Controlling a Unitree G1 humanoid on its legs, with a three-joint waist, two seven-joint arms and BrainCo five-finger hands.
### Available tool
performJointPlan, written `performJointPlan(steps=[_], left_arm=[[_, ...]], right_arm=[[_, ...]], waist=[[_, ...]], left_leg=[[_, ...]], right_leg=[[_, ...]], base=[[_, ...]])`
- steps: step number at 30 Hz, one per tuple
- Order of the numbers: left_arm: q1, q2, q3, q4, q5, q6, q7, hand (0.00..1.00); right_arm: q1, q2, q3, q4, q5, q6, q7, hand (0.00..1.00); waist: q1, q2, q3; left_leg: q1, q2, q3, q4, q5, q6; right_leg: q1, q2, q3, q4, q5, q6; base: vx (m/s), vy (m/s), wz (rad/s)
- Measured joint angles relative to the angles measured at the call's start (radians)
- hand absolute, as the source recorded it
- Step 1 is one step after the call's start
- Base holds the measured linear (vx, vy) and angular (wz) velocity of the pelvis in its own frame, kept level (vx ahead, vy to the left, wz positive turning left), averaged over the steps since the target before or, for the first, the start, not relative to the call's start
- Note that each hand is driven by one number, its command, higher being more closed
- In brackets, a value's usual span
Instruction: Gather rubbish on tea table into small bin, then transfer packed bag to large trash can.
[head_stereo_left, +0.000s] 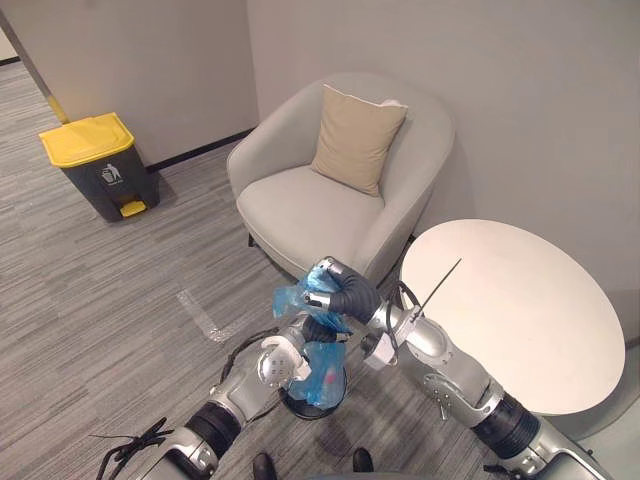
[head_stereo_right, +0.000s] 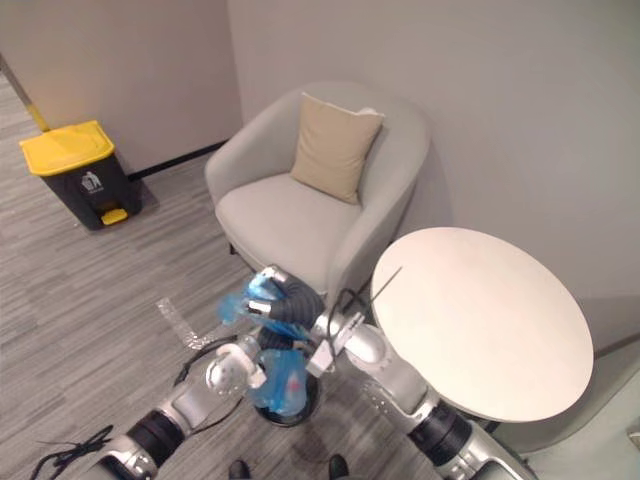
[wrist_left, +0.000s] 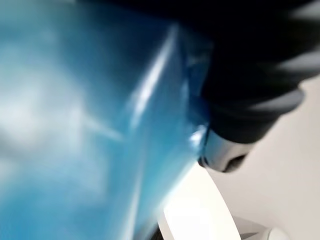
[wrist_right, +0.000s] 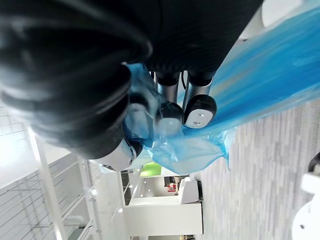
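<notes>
Bag (head_stereo_left: 322, 372) is gripped at its top by the curled right robot hand (head_stereo_left: 345, 295), hung straight over the bin (head_stereo_left: 300, 408).

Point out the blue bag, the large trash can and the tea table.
blue bag (head_stereo_left: 322, 375): left eye view, on its hanging lower part.
large trash can (head_stereo_left: 86, 138): left eye view, on its yellow lid.
tea table (head_stereo_left: 515, 310): left eye view, on its bare white top.
</notes>
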Motion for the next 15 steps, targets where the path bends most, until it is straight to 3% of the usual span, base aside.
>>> performJointPlan(steps=[11,15], left_arm=[[0.087,-0.005,0.081,-0.06,-0.042,0.005,0.004,1.0],[0.118,-0.016,0.113,-0.067,-0.06,0.005,0.008,1.0]], right_arm=[[0.186,0.022,-0.067,0.076,-0.38,-0.03,-0.04,0.0],[0.204,0.024,-0.084,0.077,-0.446,-0.046,-0.066,0.0]], waist=[[0.002,-0.002,-0.005],[0.002,-0.002,-0.007]], left_leg=[[-0.001,-0.002,-0.022,-0.005,0.003,0.001],[0.001,-0.002,-0.029,-0.005,0.004,0.001]], right_leg=[[0.011,-0.004,-0.021,0.0,-0.001,0.002],[0.017,-0.004,-0.028,-0.002,-0.001,0.002]], base=[[0.0,-0.002,0.05],[0.01,-0.006,0.05]])
